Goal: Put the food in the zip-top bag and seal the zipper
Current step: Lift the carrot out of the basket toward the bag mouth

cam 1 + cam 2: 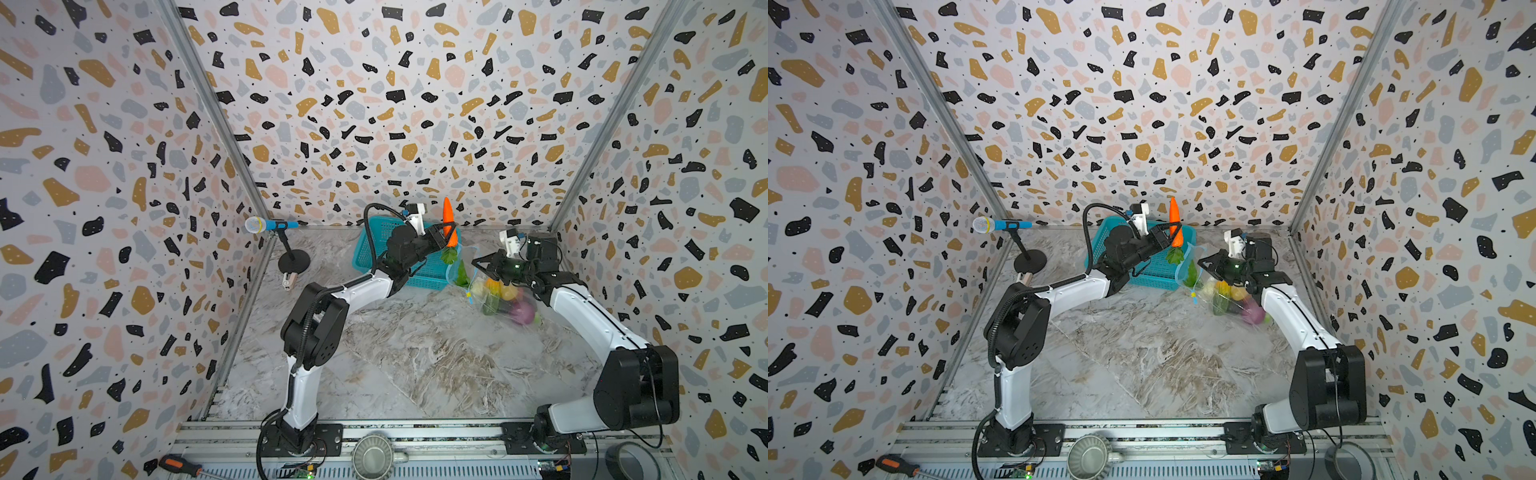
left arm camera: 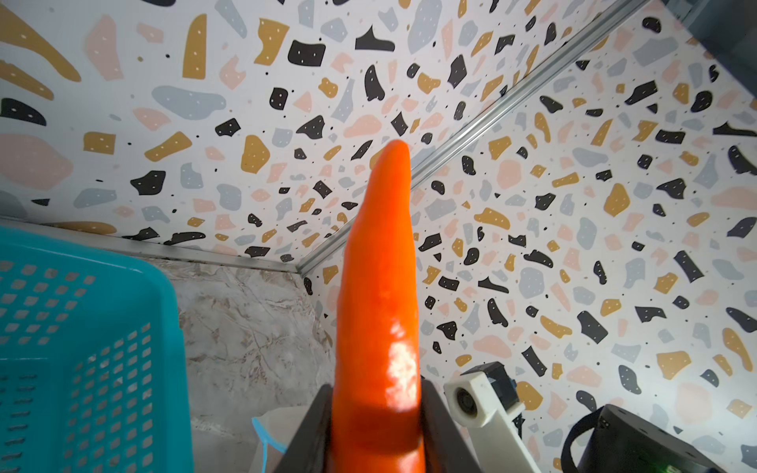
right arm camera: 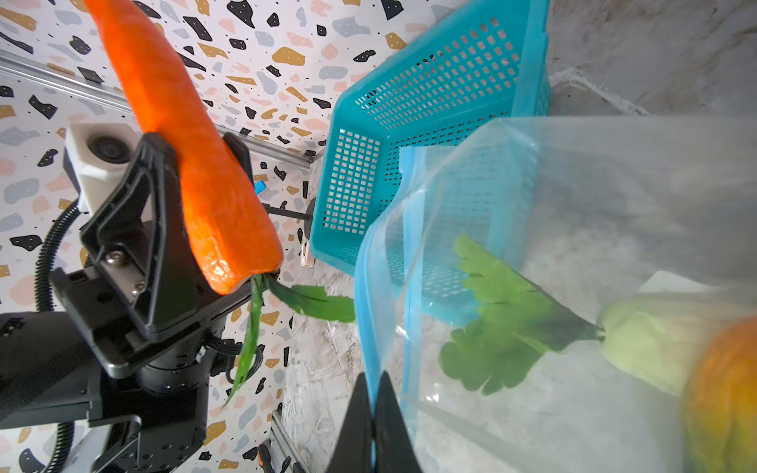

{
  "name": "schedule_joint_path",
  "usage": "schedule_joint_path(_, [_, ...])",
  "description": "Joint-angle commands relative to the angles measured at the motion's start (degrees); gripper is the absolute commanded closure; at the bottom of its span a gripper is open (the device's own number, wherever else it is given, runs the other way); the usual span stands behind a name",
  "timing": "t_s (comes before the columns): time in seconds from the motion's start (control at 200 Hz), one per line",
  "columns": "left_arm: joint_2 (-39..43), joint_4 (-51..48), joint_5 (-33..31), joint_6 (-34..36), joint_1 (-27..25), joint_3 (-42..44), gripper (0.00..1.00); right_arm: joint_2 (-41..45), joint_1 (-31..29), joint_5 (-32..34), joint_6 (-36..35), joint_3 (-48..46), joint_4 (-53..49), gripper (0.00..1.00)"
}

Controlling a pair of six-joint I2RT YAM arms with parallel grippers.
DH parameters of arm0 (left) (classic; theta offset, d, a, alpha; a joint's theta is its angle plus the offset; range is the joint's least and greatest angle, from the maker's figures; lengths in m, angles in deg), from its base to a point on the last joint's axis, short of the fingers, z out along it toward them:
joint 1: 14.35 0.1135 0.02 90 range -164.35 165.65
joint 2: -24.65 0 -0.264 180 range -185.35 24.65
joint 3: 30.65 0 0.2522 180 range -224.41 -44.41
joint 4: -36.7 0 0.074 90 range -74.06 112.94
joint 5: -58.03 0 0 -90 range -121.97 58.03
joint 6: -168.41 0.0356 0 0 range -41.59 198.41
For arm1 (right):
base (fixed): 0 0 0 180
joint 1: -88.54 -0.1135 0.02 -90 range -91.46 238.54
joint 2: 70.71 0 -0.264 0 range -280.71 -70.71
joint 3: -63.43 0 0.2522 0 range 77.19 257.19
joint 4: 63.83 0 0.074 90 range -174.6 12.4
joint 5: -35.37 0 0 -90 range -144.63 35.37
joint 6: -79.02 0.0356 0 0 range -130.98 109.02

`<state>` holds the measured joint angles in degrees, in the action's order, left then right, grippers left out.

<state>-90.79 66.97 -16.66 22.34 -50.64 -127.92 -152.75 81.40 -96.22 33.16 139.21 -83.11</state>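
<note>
A: What stood around us?
B: Terrazzo-speckled walls on three sides, and a marble-patterned tabletop (image 1: pixel 415 353). A teal basket (image 1: pixel 374 249) sat at its far edge, near the middle.
A: And the left gripper (image 1: pixel 445 233)?
B: We saw its jaws partly open, clamped on the thick end of the carrot (image 1: pixel 448 214). The carrot was held in the air, tip up. Its leaves (image 1: pixel 449 254) hung just beside the bag's open mouth.
A: Where was the zip-top bag (image 1: pixel 498 291)?
B: Toward the tabletop's far right corner, just beside the basket, with its bottom on the surface. The right gripper (image 3: pixel 372 393) was fully closed, pinching the light blue zipper (image 3: pixel 364 295) and holding that rim up. Inside we made out a white radish (image 3: pixel 639 340), a purple onion (image 1: pixel 523 311) and other food.
A: Any writing?
B: A white patch (image 3: pixel 672 282) showed on the bag, but we couldn't read it.
</note>
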Motion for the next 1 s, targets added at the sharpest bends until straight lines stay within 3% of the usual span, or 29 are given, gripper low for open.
schedule_joint_path(0.0, [2.2, 9.3, -1.7, -1.7, -1.0, 1.1, 0.77, 1.6, 0.8, -2.0, 1.0, 2.4, 1.3, 1.0])
schedule_joint_path(0.991, [-3.7, 11.1, -2.8, -1.7, -5.8, 1.1, 0.75, 3.1, 1.6, -4.6, 4.4, 2.4, 4.8, 0.99])
